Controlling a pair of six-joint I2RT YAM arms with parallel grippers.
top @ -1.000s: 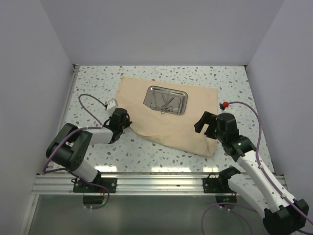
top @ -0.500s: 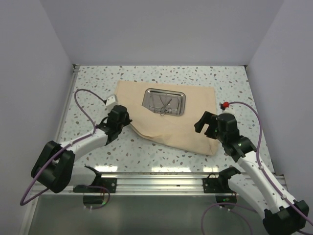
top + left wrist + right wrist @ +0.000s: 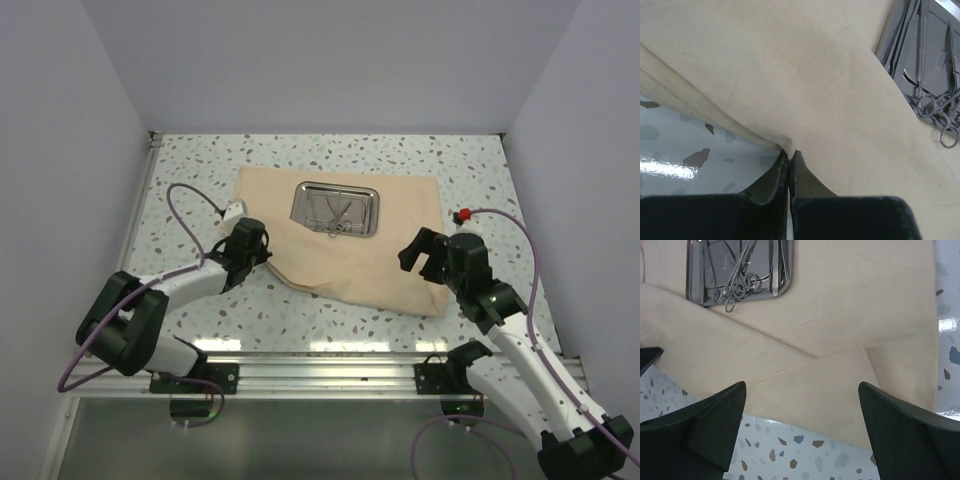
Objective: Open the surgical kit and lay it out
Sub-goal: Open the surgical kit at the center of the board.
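Both arms are white shells between black joint housings, the left arm (image 3: 170, 285) and the right arm (image 3: 520, 340) alike. A purple cable (image 3: 185, 190) loops off each. The right arm carries a red knob (image 3: 462, 214) and a green light (image 3: 491, 295). The left gripper (image 3: 789, 153) has slim, dark, tapering fingers; the right gripper (image 3: 801, 385) shows broad black wedges.

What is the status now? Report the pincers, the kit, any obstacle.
Left pincer shut on cloth wrap edge. Right pincer open over the wrap's right side. Steel tray with instruments sits on the wrap. No obstacle seen.
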